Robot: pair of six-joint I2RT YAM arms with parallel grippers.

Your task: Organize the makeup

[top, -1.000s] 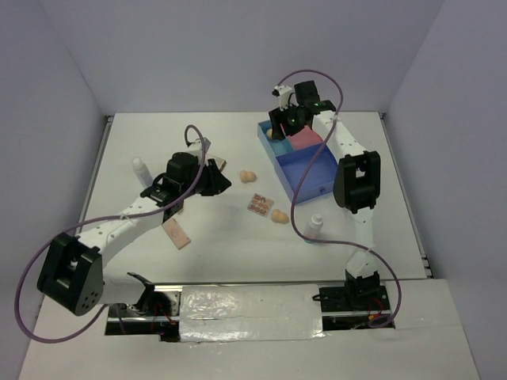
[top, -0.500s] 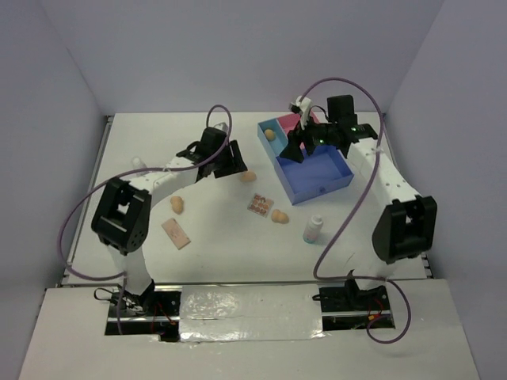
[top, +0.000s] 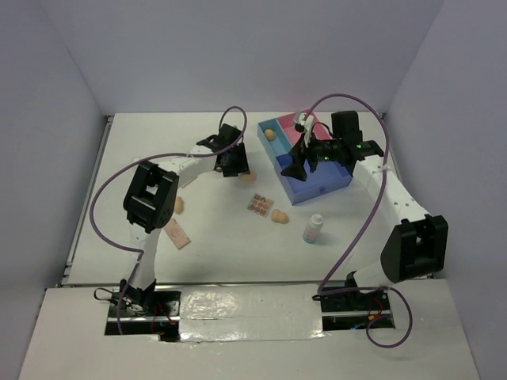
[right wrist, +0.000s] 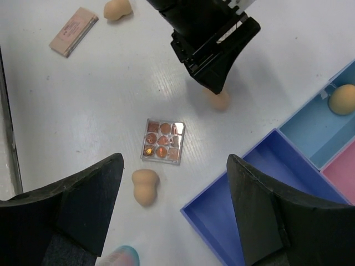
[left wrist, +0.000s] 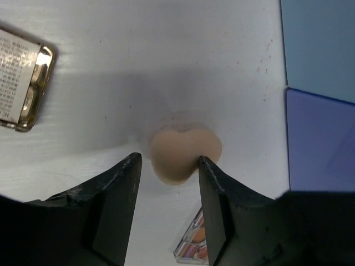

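My left gripper (top: 235,164) is open and hangs low over a tan sponge (top: 249,176). In the left wrist view its fingers straddle that sponge (left wrist: 183,155); the right finger touches its edge and the left stands apart. My right gripper (top: 295,165) is open and empty above the left edge of the blue-and-pink tray (top: 326,172). One sponge (top: 270,134) lies in the tray's light-blue compartment. On the table lie the multicolour palette (top: 260,204), another sponge (top: 279,215), the white bottle (top: 314,229), a sponge (top: 178,205) and the pinkish palette (top: 177,234).
A brown-gold palette (left wrist: 22,83) lies left of the straddled sponge. The tray's wall (left wrist: 321,149) is close on its right. The right wrist view shows the left gripper (right wrist: 213,39), the multicolour palette (right wrist: 162,141), a sponge (right wrist: 145,187) and the tray (right wrist: 277,183). Walls ring the table.
My left arm moved down and slightly right, to the sponge beside the tray. My right gripper moved from the tray's far end toward its near end.
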